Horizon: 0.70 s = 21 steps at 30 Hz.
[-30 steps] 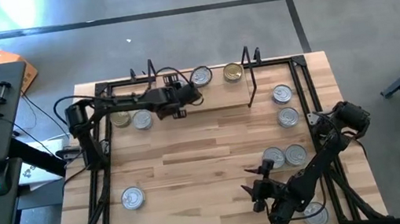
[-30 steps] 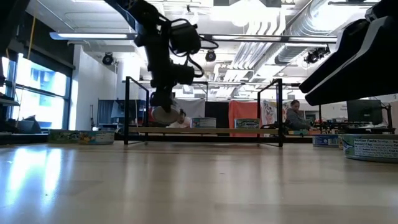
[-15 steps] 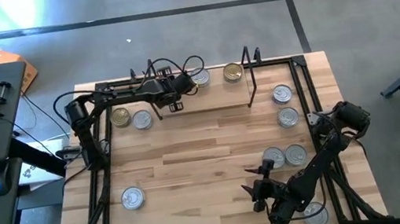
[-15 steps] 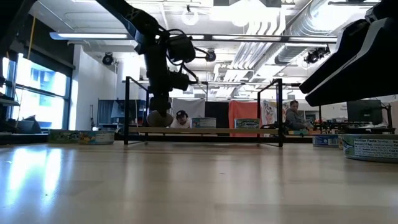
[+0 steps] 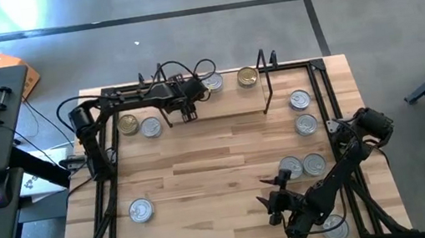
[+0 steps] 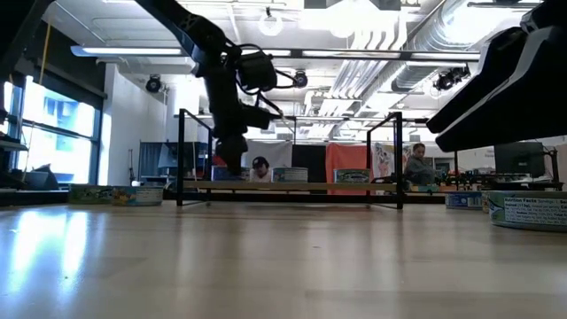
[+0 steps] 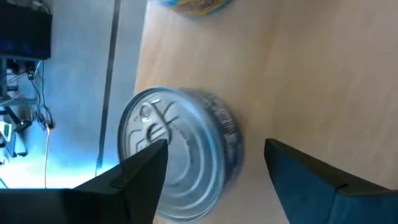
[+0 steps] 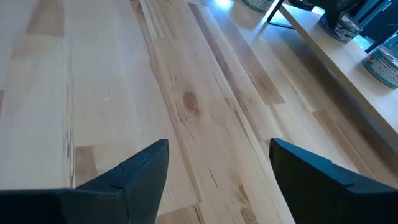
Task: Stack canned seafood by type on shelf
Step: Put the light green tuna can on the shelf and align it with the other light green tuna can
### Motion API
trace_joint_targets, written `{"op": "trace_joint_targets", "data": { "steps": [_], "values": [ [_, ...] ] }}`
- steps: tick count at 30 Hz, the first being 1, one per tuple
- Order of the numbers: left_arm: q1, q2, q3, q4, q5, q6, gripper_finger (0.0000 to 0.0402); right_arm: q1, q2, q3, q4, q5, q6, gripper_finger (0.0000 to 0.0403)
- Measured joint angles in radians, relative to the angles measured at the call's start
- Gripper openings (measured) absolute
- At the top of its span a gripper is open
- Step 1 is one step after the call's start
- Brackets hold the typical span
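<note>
I see tin [image 7: 180,158]: shiny silver metal lid, printed paper-like band. Shelf [image 5: 219,105] board: pale smooth wood, black wire frame. Table [image 8: 124,93]: light wood, satin sheen.

Wooden table [image 5: 203,171] fills centre frame. Shelf [image 5: 228,108] sits along its upper edge, black wire loops at both ends; silver tin [image 5: 213,82] and gold-lid tin [image 5: 247,77] on it, top centre. On the table: gold tin [image 5: 127,125] touching silver tin [image 5: 151,127] upper left, lone tin [image 5: 141,210] lower left, two tins [image 5: 301,101] right edge, a pair [image 5: 290,166] lower right.
</note>
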<state>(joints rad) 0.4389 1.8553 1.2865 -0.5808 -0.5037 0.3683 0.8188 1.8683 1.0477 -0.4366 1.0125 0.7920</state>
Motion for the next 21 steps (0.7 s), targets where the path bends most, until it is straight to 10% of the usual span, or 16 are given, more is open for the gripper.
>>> {"op": "trace_joint_targets", "data": {
  "steps": [9, 21],
  "values": [
    [-0.047, -0.088, 0.059, -0.082, 0.004, -0.127, 0.0269, 0.004, -0.050, 0.000, -0.013, -0.057, -0.006, 0.0269],
    [-0.403, -0.246, -0.091, 0.195, 0.112, -0.264, 0.0269, 0.062, -0.303, 0.000, -0.485, -0.499, 0.375, 0.0214]
  ]
}}
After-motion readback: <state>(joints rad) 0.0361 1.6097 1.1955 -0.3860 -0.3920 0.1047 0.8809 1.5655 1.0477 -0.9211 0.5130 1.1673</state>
